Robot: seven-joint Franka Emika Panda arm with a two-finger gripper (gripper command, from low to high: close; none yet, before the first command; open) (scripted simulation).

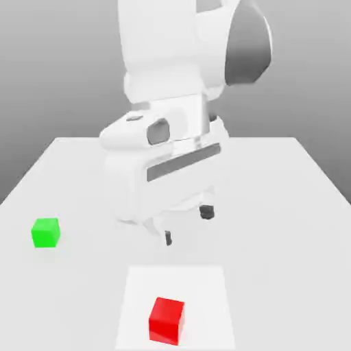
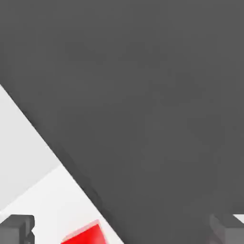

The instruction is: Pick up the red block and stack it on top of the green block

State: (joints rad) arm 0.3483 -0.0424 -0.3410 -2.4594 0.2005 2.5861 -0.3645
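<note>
The red block [image 1: 166,320] lies near the table's front edge, on a paler square patch [image 1: 206,288]. Far toward the exterior view's left sits the smaller green block [image 1: 46,232], alone on the table. My gripper [image 1: 187,225] hangs above the table behind the red block, tilted, and touches nothing. It is open, its two dark fingertips [image 1: 168,238] spread wide with nothing between them. In the hand view a corner of the red block [image 2: 86,235] shows between the finger [image 2: 16,228] on one side and the other finger on the far side.
The white table [image 1: 288,206] stretches wide around both blocks. The bulky white arm [image 1: 171,103] rises over the table's middle and back. In the hand view the table's edge runs diagonally, with dark grey floor [image 2: 157,95] beyond it.
</note>
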